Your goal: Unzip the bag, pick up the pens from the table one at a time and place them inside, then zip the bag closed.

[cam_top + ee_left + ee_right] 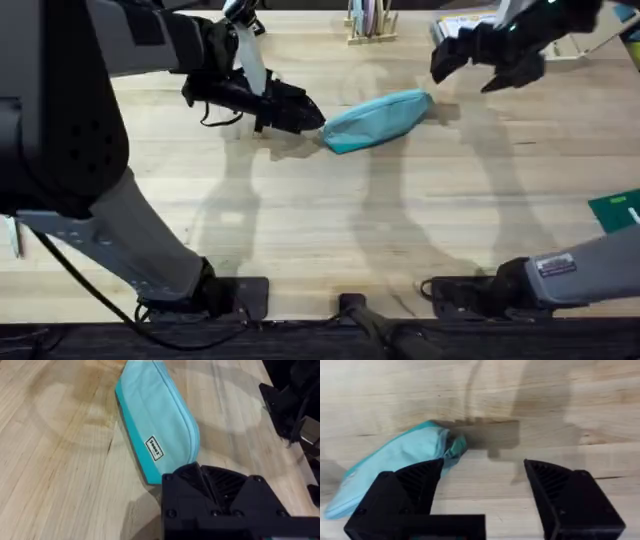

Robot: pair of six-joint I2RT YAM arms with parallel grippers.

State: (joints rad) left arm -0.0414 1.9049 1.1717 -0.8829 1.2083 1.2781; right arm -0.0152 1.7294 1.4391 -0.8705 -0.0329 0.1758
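We see the counter (pixel 400 220), a broad spread of light wood planks with visible seams, carrying everything in the scene. Our left arm (pixel 60 120) rises large and dark on the left side, close under the overhead camera, and reaches out toward the middle. Our right arm (pixel 590 270) comes in from the near right corner, and its far end hangs over the far right part of the counter.

The bag (pixel 378 120) lies flat on the counter a little beyond the middle, its long body slanting so that the left end sits nearer to us and the right end farther away. In the left wrist view the bag (pixel 155 425) shows its zipper line running along the upper seam and a small white label on its side. In the right wrist view the bag (pixel 395 467) shows its teal pull end, with bare wood beyond it.

The left gripper (pixel 305 112) sits at the bag's left end, touching or just beside the fabric; we cannot tell whether its fingers are closed on anything. The right gripper (pixel 490 62) hovers above the counter to the right of the bag, apart from it, with its fingers (pixel 570 500) spread wide and nothing between them.

At the far edge stands a small rack (pixel 368 22) holding upright items, and a green sheet (pixel 618 208) lies at the right edge.
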